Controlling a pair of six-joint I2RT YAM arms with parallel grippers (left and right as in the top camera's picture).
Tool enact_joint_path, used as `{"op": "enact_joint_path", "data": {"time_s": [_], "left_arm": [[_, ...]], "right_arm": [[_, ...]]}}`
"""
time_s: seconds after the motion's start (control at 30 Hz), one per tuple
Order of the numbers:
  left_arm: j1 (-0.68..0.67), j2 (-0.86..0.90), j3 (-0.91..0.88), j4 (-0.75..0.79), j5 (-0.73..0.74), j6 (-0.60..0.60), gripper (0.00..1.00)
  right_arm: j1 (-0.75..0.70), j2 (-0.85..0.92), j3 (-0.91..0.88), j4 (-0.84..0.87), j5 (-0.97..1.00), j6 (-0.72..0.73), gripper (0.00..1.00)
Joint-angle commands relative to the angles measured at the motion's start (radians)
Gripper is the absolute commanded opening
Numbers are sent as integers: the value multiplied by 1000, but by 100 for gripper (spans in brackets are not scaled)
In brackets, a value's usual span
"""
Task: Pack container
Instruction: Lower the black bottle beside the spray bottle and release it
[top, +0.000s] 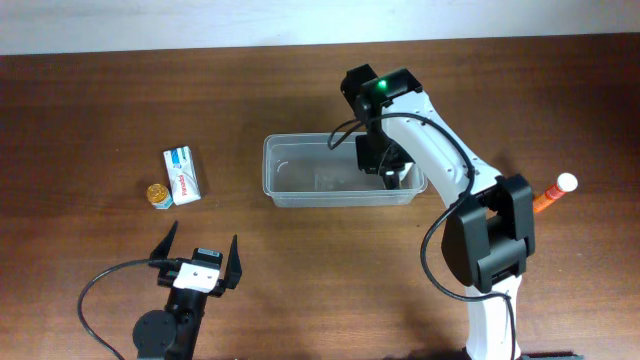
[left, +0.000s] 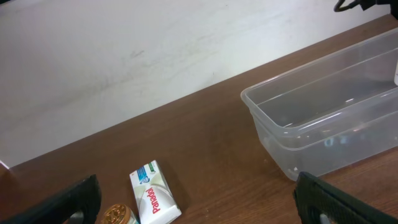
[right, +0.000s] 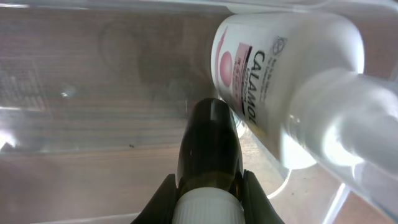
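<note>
One glossy dark bottle (right: 208, 137), gripped, inside the clear plastic container (top: 300, 197)

I see a white box (top: 181, 175) on the brown table (top: 90, 110), with a gold-lidded jar (top: 158, 194) just beside it. An orange tube (top: 550, 198) lies far right.

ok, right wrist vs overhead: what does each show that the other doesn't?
Right wrist only: the right gripper shut on a dark bottle with a white cap, next to a white bottle labelled CALAMO…, both inside the container.
Overhead only: the open left gripper, a white box with a gold-lidded jar beside it, and an orange tube at far right.
Both: the clear container, with the right gripper inside it.
</note>
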Motion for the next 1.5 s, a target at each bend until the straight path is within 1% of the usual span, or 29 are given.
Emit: {"op": "enact_joint_path", "data": {"time_s": [0.0,0.23,0.43,0.67,0.7,0.73,0.77,0.8,1.27,1.47], "left_arm": [[5,-7,-8,2,-7,-6,99],[5,-7,-8,2,-7,-6,99],[5,-7,-8,2,-7,-6,99],[5,-7,-8,2,-7,-6,99],[5,-7,-8,2,-7,-6,100],[5,-7,-8,2,-7,-6,100],[5,-7,-8,2,-7,-6,99],[5,-7,-8,2,-7,-6,99],[5,-7,-8,2,-7,-6,99],[5,-7,-8,2,-7,-6,100]], "right_arm": [[-8,-3,-7,10,31,11,14],[-8,-3,-14,34,31,11,14],[-8,-3,-61,71,31,11,14],[-8,-3,-66,73,31,11,14],[-8,-3,-66,73,31,11,28],[-8,-3,-66,74,31,11,37],[-8,-3,-66,74,31,11,41],[-8,-3,-66,73,31,11,42],[-8,-4,-66,72,31,10,43],[-8,-6,-32,38,31,7,43]]}}
